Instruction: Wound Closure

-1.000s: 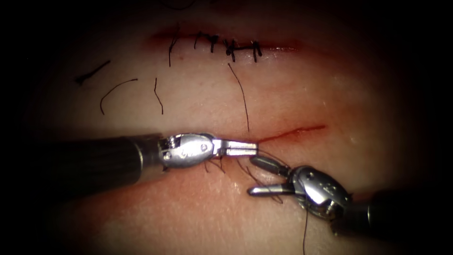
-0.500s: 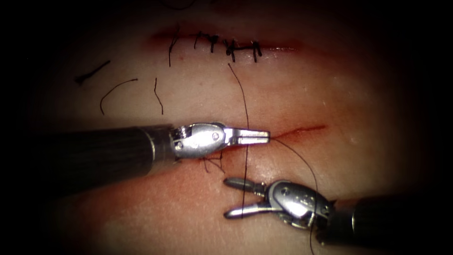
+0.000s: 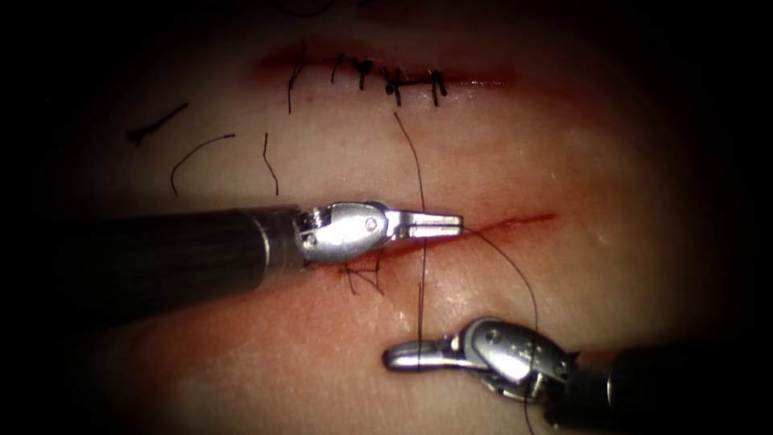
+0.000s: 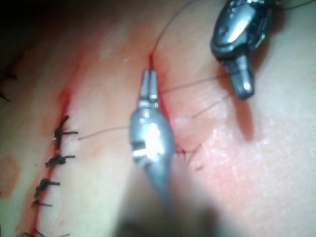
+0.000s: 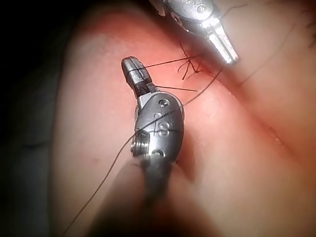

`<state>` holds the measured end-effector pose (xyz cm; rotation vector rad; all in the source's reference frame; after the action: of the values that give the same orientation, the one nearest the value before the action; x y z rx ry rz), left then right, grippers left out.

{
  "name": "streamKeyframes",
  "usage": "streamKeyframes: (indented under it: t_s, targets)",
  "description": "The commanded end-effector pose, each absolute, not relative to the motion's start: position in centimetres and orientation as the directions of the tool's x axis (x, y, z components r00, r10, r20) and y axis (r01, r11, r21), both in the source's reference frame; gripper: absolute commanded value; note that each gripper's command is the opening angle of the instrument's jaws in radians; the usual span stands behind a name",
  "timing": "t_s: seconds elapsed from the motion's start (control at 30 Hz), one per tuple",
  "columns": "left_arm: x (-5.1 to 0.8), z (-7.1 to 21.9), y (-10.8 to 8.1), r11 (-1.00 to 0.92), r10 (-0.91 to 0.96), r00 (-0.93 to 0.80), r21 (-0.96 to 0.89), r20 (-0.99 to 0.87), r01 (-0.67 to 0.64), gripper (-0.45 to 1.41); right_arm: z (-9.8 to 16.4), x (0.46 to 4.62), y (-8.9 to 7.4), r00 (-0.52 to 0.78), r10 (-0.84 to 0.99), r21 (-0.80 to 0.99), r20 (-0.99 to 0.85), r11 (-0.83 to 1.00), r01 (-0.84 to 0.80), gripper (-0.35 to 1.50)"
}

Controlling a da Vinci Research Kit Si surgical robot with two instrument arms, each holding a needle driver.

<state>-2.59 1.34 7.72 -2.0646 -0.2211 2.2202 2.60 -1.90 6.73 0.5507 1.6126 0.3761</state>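
My left tool (image 3: 455, 224) (image 4: 149, 79) lies across the lower cut (image 3: 515, 221), its tip over the cut's open right part. Its jaws are shut on the black thread (image 3: 515, 274), which leaves the tip and curves down to the right over my right tool's wrist. My right tool (image 3: 394, 356) (image 5: 131, 66) lies below the cut, pointing left, with its jaws shut on a straight strand (image 3: 419, 185) that runs down from near the upper stitched cut. Short stitch ends (image 3: 362, 278) stick out of the tissue under the left tool's wrist.
The upper cut (image 3: 386, 80) is closed with several dark stitches. Cut ends of thread (image 3: 197, 157) lie loose on the tissue at upper left. Red fluid lines the lower cut. In the right wrist view the left tool (image 5: 219, 42) shows beyond the right jaws.
The right tool's jaws were open and have shut on the straight strand, after moving down and left. The left tool slid right along the cut, then held still.
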Motion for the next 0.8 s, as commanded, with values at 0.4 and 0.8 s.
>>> streamKeyframes:
  t_s: [0.4,0.8]
  targets:
    - [-2.69,7.99,1.13,-0.983,0.178,-0.071,-0.18,-0.981,0.02,-0.45,6.7,2.52,-1.81,-0.231,0.569,0.592,-0.789,0.805,-0.04,-0.35]
    - [-2.63,7.98,1.06,-0.983,0.181,-0.052,-0.181,-0.982,0.013,-0.45,6.77,2.28,-1.68,-0.271,0.658,0.711,-0.703,0.664,-0.232,-0.35]
